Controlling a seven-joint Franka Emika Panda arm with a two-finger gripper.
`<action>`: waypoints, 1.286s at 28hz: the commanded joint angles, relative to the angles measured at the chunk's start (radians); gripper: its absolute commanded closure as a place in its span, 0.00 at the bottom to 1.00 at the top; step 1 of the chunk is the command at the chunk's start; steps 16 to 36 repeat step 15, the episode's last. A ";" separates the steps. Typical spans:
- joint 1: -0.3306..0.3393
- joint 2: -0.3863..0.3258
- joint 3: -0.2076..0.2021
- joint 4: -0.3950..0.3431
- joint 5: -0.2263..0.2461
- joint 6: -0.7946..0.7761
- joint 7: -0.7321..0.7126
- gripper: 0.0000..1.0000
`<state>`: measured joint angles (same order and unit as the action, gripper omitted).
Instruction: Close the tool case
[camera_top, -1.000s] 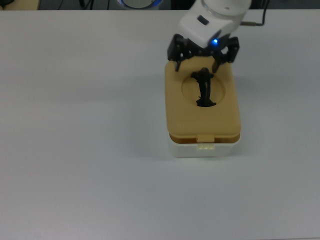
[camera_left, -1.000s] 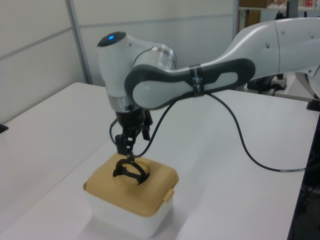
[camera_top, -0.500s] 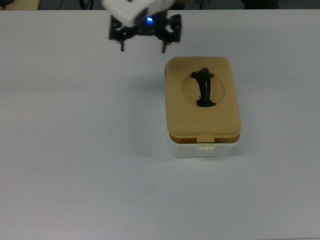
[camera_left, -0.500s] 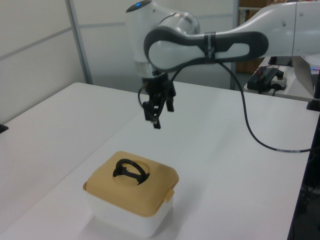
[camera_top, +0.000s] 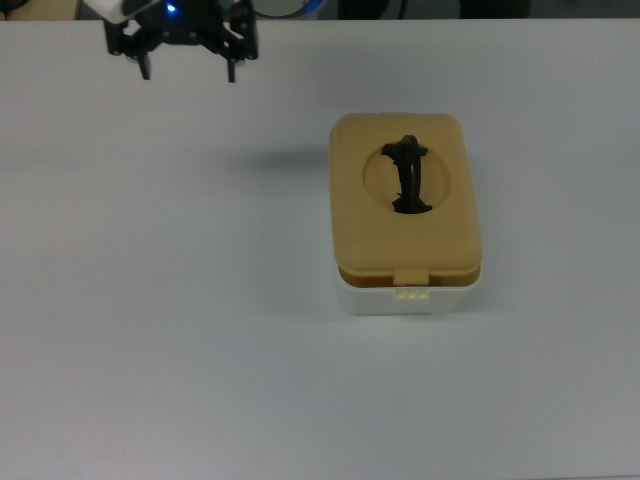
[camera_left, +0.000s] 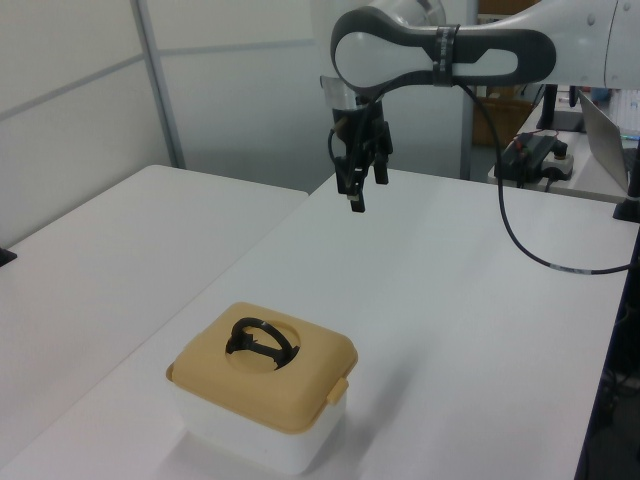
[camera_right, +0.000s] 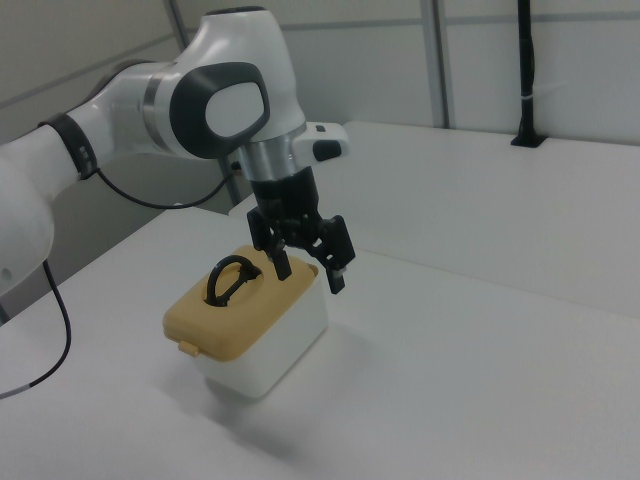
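Tool case standing on the white bench near the left view's lower edge, tan lid seated on the white box, black handle upright in its round recess; gripper raised well apart behind, pointing downward, holding nothing

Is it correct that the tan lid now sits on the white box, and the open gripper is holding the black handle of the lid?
Not quite. The tan lid does sit on the white box, and the gripper is open, but it holds nothing. In the top view it hangs far off toward the top view's upper left, well away from the black handle. The left view shows the same gap.
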<state>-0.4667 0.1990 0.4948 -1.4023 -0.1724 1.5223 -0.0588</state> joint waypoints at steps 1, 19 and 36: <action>-0.026 -0.021 0.001 -0.009 0.025 -0.022 -0.035 0.00; -0.046 -0.020 -0.002 -0.009 0.024 -0.016 -0.036 0.00; -0.046 -0.020 -0.002 -0.009 0.024 -0.016 -0.036 0.00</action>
